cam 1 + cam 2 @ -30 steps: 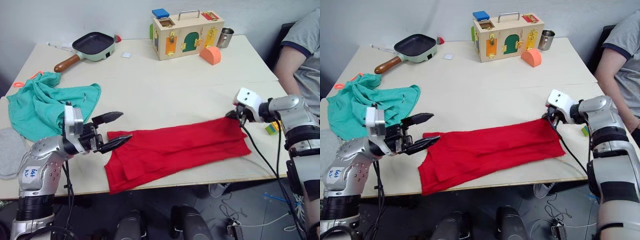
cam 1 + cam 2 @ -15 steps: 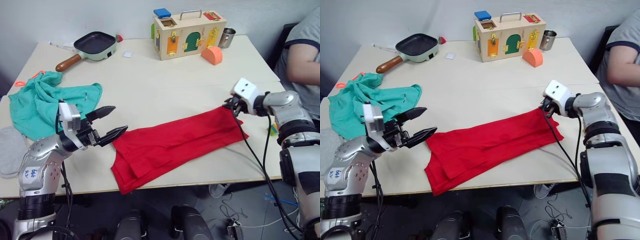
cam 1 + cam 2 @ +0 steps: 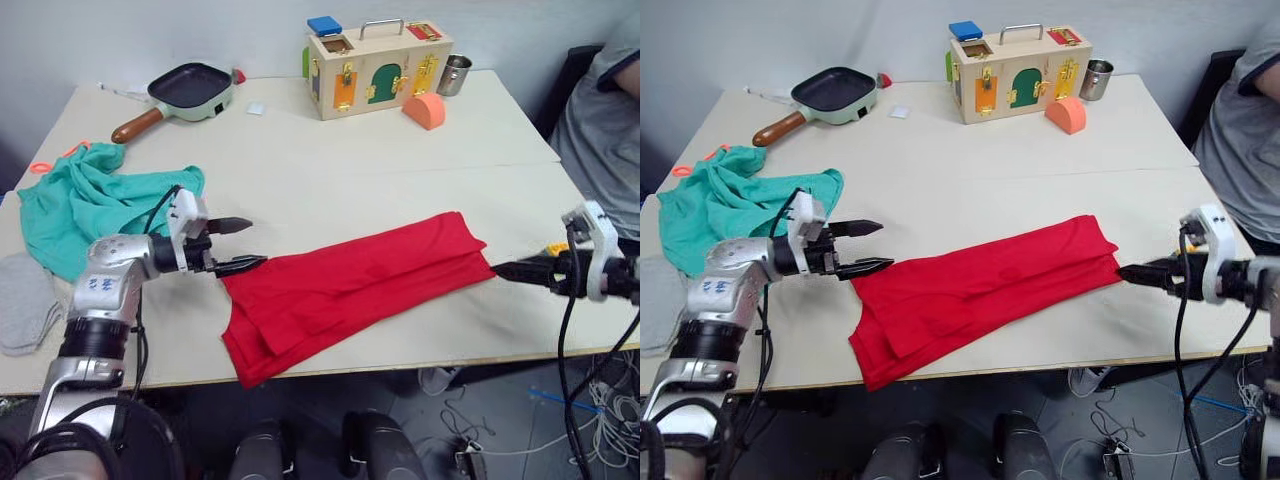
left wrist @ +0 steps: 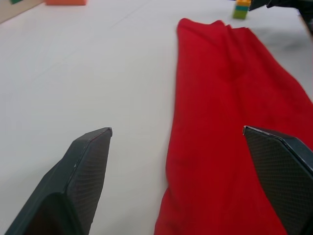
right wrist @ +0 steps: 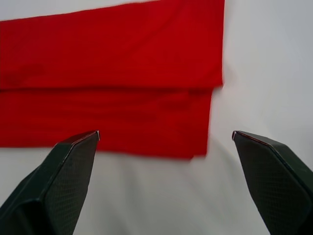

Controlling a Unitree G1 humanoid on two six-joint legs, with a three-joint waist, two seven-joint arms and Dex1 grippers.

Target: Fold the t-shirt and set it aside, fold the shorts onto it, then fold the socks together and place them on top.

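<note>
The red t-shirt (image 3: 350, 285) lies on the table folded into a long strip, running from the front left up to the right. My left gripper (image 3: 255, 243) is open at the strip's left end, one finger over the bare table and one over the red cloth (image 4: 230, 122). My right gripper (image 3: 497, 269) hovers just beyond the right end, open and empty, with the shirt's edge (image 5: 146, 73) ahead of its fingers. The teal-green shorts (image 3: 90, 205) lie crumpled at the left of the table. A grey sock (image 3: 20, 300) sits at the left edge.
At the back of the table stand a frying pan (image 3: 185, 88), a wooden latch box (image 3: 375, 65), an orange block (image 3: 421, 110) and a metal cup (image 3: 453, 75). A person (image 3: 600, 130) sits at the right side. Small toy blocks (image 4: 240, 9) lie near my right gripper.
My right gripper has let go of the shirt's right end, opened, and drawn back to the right. My left gripper has moved in toward the shirt's left end. The person's arm has pulled back.
</note>
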